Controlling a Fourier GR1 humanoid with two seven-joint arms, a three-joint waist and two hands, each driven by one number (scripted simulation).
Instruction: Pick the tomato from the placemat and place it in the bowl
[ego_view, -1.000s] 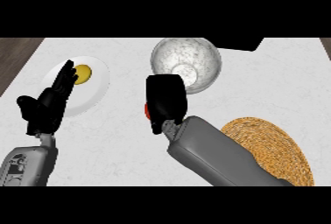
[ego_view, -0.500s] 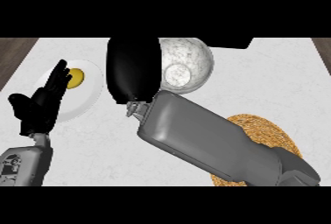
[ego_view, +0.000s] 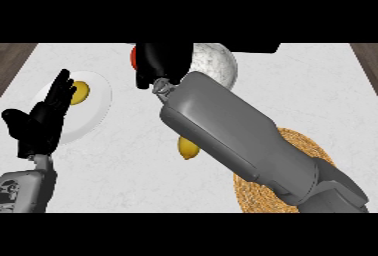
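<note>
Right hand (ego_view: 159, 62) curled round the tomato (ego_view: 134, 56), held just beside the bowl (ego_view: 218, 62).
Left hand (ego_view: 46, 117) rested open near the plate (ego_view: 96, 112). Risk judged: the tomato sat left of the bowl, short of its rim, so release there could send it onto the counter (ego_view: 310, 90).

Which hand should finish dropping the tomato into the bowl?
Right. The right hand is curled round the tomato beside the bowl; the left hand rests open by the plate.
</note>
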